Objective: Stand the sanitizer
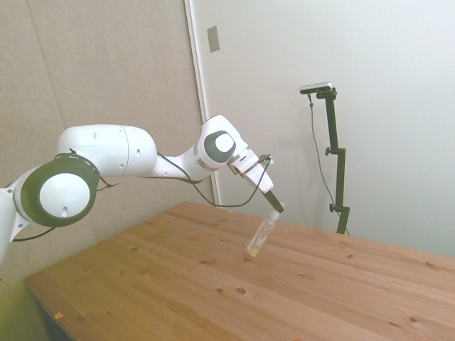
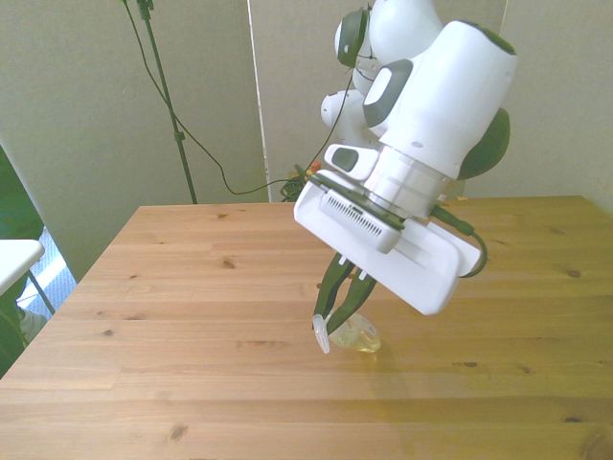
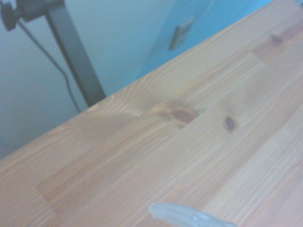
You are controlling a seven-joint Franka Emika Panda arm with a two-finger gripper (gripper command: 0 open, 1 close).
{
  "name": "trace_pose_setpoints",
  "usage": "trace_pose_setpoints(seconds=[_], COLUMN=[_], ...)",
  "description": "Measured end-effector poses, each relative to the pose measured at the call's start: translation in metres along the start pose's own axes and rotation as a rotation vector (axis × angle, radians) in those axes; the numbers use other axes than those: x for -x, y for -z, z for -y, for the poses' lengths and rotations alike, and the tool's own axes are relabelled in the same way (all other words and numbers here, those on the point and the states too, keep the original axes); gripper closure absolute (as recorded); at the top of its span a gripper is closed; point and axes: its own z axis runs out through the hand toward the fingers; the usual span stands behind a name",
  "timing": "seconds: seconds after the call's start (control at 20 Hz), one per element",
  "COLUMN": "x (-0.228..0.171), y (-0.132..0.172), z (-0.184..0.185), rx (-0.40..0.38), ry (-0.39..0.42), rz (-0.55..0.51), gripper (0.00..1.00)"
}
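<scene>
The sanitizer [image 1: 262, 236] leans steeply at the side view's middle, its base touching the table [image 1: 178, 284]. The gripper [image 1: 276, 207] pinches its pump end. To my eye, it should tip upright slowly, base planted, before letting go.

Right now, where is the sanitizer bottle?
In the side view the sanitizer hangs tilted in the gripper, its bottom end touching or just above the table near the middle.
</scene>
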Motion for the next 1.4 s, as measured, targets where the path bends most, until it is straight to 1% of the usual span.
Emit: trace_pose_setpoints(seconds=[0.15,0.3,0.65,0.75,0.85,1.0,1.15,1.4], x=[0.015,0.029,0.051,0.058,0.064,0.072,0.078,0.085], y=[0.013,0.017,0.008,0.003,0.001,0.001,-0.002,-0.011], z=[-0.002,-0.005,-0.016,-0.018,-0.019,-0.019,-0.02,-0.026], rx=[0.0,0.01,0.023,0.011,-0.018,-0.065,-0.104,-0.119], ry=[-0.07,-0.137,-0.288,-0.319,-0.35,-0.385,-0.404,-0.413], rz=[-0.118,-0.229,-0.457,-0.517,-0.574,-0.632,-0.658,-0.695], gripper=[1.0,1.0,1.0,1.0,1.0,1.0,1.0,1.0])
